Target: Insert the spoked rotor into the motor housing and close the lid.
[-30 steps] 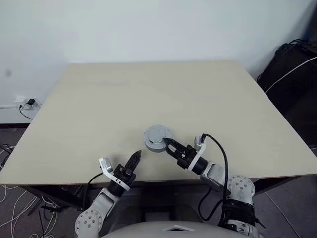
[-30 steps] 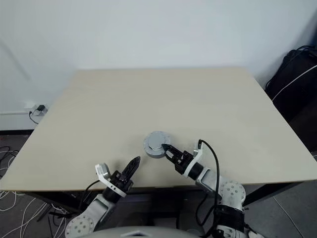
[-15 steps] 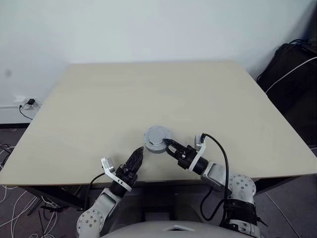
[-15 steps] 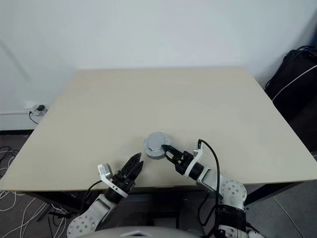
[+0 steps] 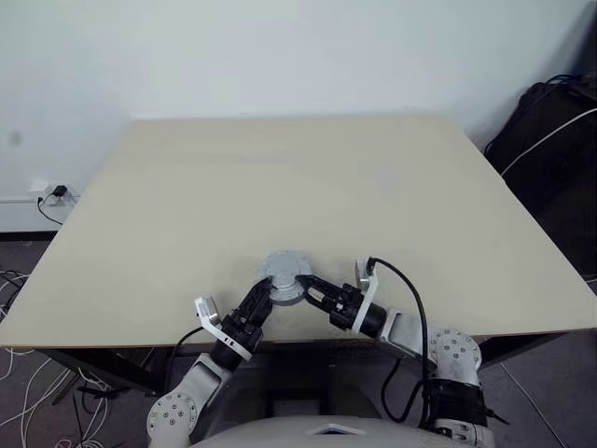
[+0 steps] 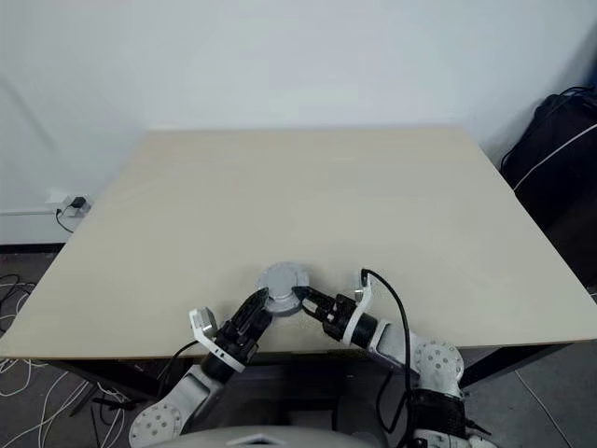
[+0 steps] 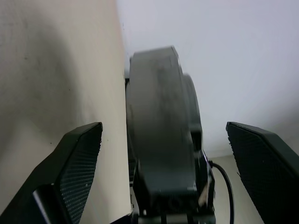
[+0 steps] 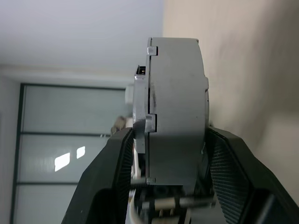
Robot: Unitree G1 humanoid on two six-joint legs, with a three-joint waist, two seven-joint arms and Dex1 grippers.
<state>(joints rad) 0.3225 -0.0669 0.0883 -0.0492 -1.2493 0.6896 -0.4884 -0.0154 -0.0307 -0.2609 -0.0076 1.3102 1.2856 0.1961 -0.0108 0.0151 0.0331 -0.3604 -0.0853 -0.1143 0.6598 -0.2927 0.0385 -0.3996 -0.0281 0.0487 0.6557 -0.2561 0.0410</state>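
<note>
A round grey assembly, the motor housing (image 5: pixel 284 272) with the lid (image 6: pixel 283 277) smooth face up on it, sits low over the table's front edge. My right gripper (image 5: pixel 304 284) comes in from the right and is shut on it. In the right wrist view its fingers (image 8: pixel 120 173) clamp the two flat faces of the housing (image 8: pixel 176 107). My left gripper (image 5: pixel 262 296) is open at the housing's near left. Its fingers (image 7: pixel 80 158) stand wide on either side of the housing (image 7: pixel 159 140) without touching it. The spoked rotor is hidden.
The beige table (image 5: pixel 298 187) stretches away behind the housing. Its front edge (image 5: pixel 131 347) runs just below both grippers. A black bag with a white cable (image 5: pixel 546 131) stands off the table's right side. Wires and a wall socket (image 5: pixel 51 196) are on the left.
My left gripper has gone from shut to wide open. My right gripper has drawn the housing toward the front edge and to the left, so it now lies between the left fingers.
</note>
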